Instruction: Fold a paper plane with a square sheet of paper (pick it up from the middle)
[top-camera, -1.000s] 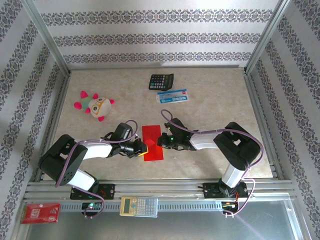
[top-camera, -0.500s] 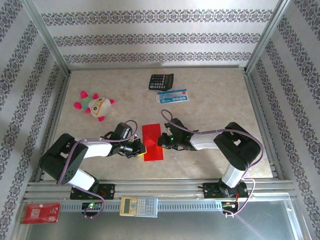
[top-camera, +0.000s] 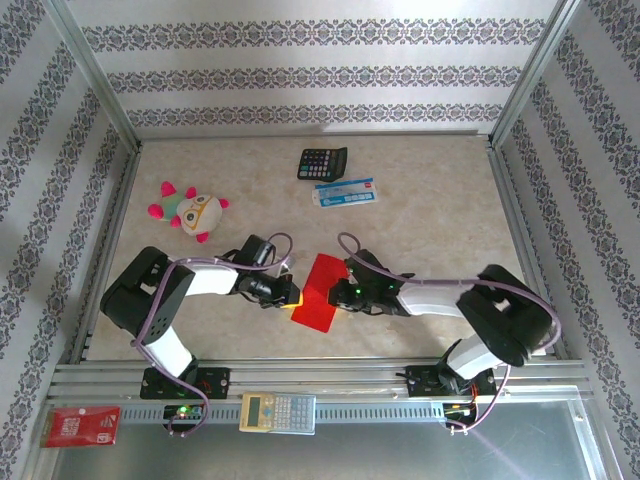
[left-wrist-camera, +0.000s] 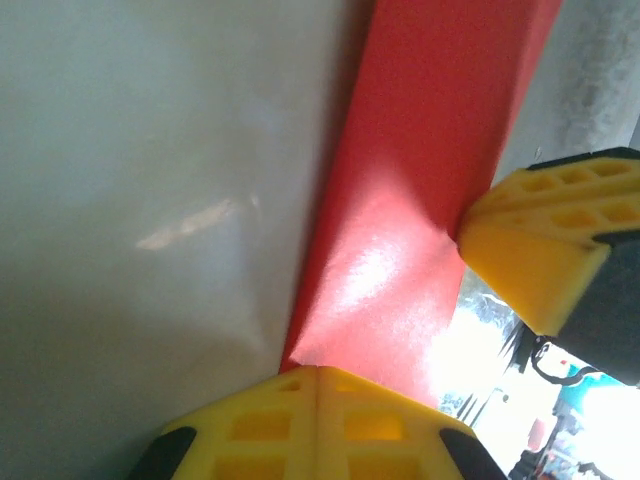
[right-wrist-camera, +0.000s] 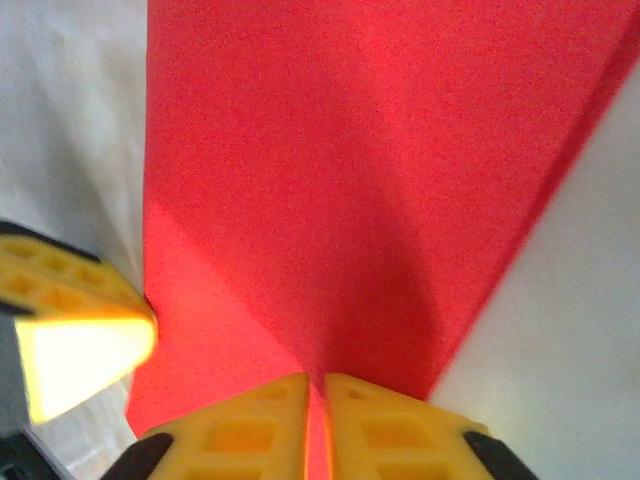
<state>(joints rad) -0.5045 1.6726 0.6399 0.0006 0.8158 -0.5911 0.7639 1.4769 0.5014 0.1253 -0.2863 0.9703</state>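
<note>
The square sheet of paper (top-camera: 316, 290) is bright red, folded into a narrower oblong. It sits tilted at the table's near middle, held between both grippers. My left gripper (top-camera: 289, 296) is at its left edge. In the left wrist view its yellow jaws (left-wrist-camera: 318, 372) are pressed together on the paper (left-wrist-camera: 420, 190). My right gripper (top-camera: 337, 293) is at the right edge. In the right wrist view its jaws (right-wrist-camera: 316, 385) stand almost together, with the red paper (right-wrist-camera: 330, 170) running into the thin slit between them. Each wrist view also catches the other gripper's yellow fingertip.
A black calculator (top-camera: 322, 162) and a blue-and-white packet (top-camera: 345, 192) lie at the back middle. A plush toy (top-camera: 190, 212) sits back left. On the front rail are a beige calculator (top-camera: 277, 411) and a small red printed packet (top-camera: 82, 425).
The right gripper has shifted right and nearer with the paper. The paper has swung from lying straight to a tilt, and the right jaws have parted slightly.
</note>
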